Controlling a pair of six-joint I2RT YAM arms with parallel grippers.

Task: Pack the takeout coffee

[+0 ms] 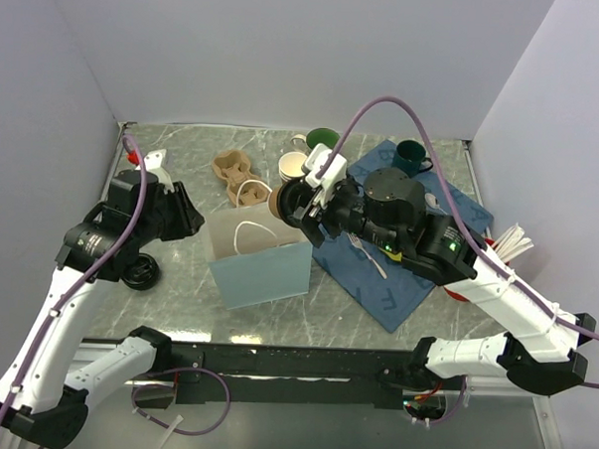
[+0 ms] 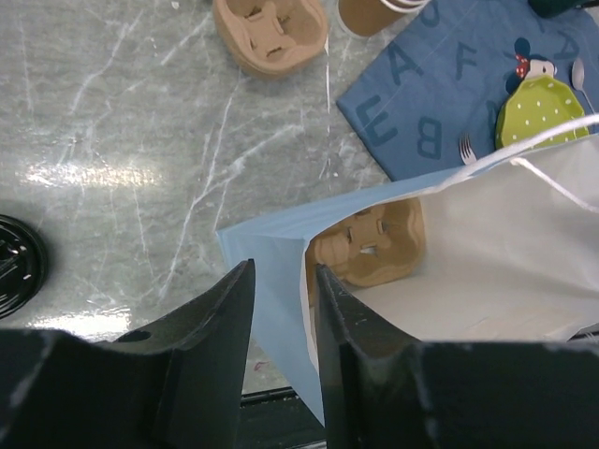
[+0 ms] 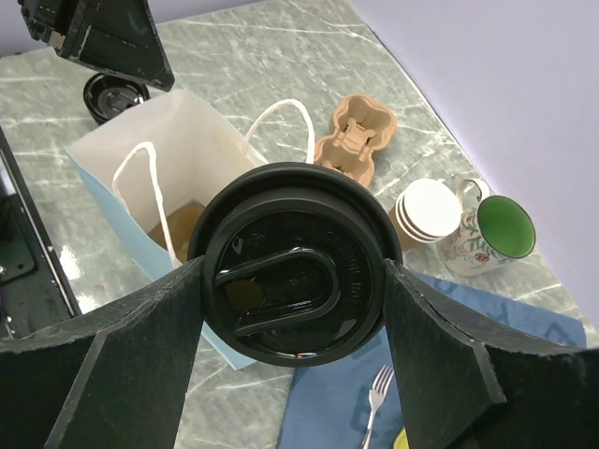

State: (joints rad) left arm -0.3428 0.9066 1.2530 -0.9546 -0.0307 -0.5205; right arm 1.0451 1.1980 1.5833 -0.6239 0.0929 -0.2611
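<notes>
R hand [image 3: 294, 285] grips coffee [image 3: 292, 245] at bag [image 3: 105, 157] rim; L hand [image 2: 284, 281] narrow gap, by bag edge.

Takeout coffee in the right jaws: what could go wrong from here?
1. The jaws of the right gripper flank the takeout coffee at its black lid; if the grip bears on the lid, it might pop off.
2. A white handle arches over the mouth of the bag and could snag the coffee going in.
3. The left gripper, jaws apart, seems not to clamp the bag, which may shift or tip.
</notes>
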